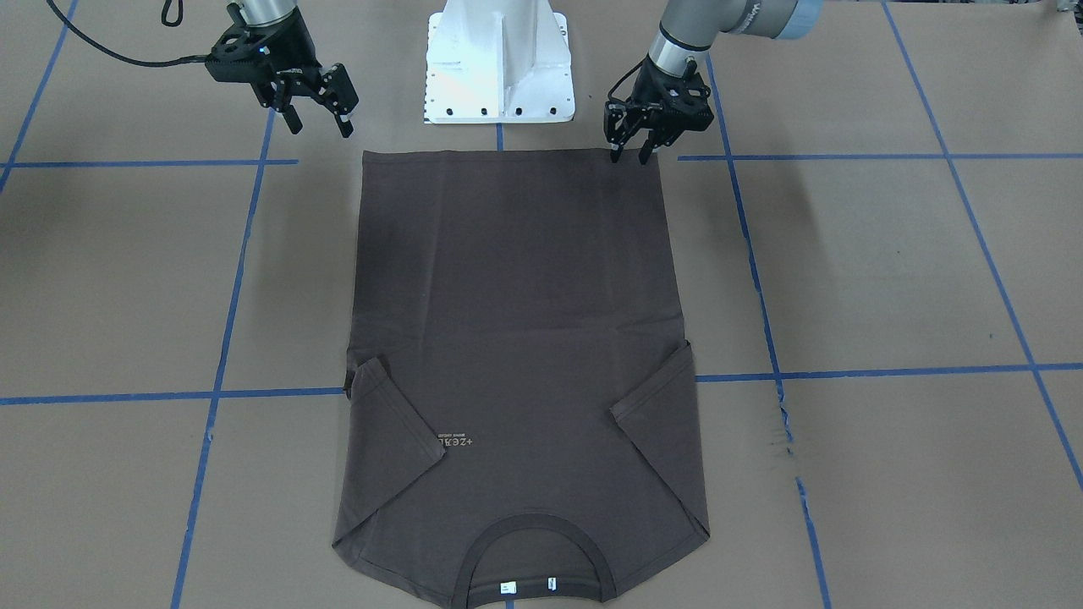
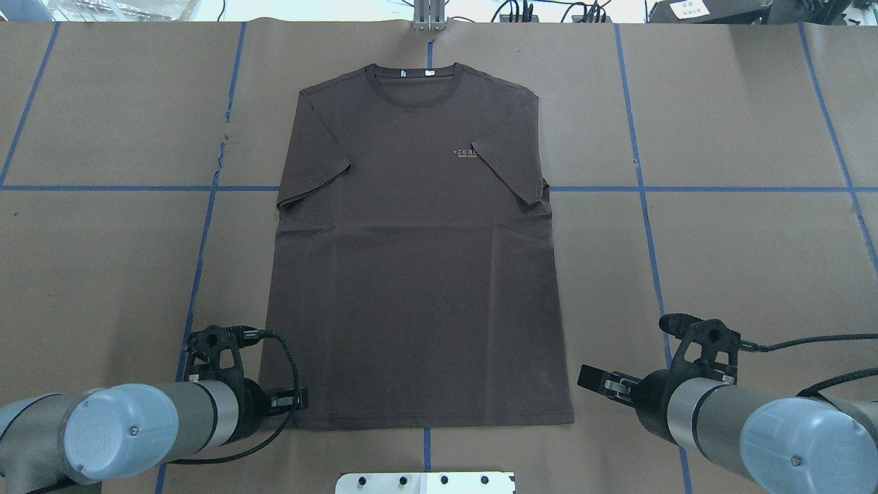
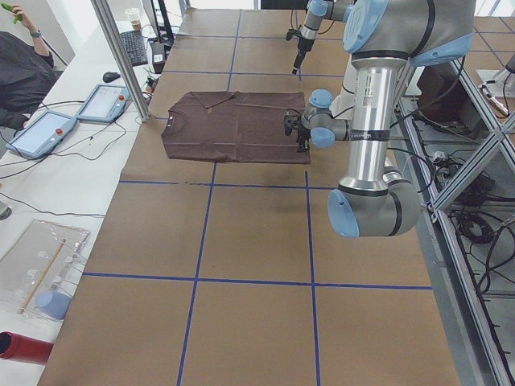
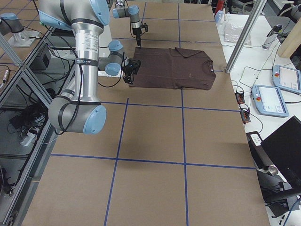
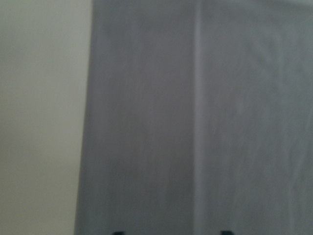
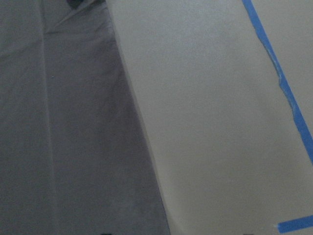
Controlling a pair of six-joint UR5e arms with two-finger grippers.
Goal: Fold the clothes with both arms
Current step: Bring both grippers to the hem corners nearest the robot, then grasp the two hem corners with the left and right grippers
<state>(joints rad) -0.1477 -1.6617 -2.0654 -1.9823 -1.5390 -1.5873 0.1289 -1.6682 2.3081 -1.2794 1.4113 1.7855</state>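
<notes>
Closest to the white pedestal (image 1: pixel 499 76), the two pincers sit at the hem of the dark brown T-shirt (image 2: pixel 418 274). The left pincer (image 1: pixel 629 157) is low, its jaws a little apart, tips right at one hem corner and nothing visibly gripped. The right pincer (image 1: pixel 321 129) hangs spread wide, just off the other corner and clear of the cloth. The shirt lies flat, chest up, in the middle of the counter (image 2: pixel 741 261), hem toward the robot. It looks light, soft and limp to me and should sag wherever it isn't held, so I'd pinch both layers at those two hem corners and lift them evenly. Further out, both sleeves (image 2: pixel 511 171) are turned in over the chest, and the collar (image 2: pixel 411 89) with its small white tags marks the far end. The counter is brown paper gridded with blue tape (image 2: pixel 641 185), probably grippy enough to drag on cloth. Beyond it, a side desk holds tablets (image 3: pixel 100 103) and a keyboard (image 3: pixel 133 47).
</notes>
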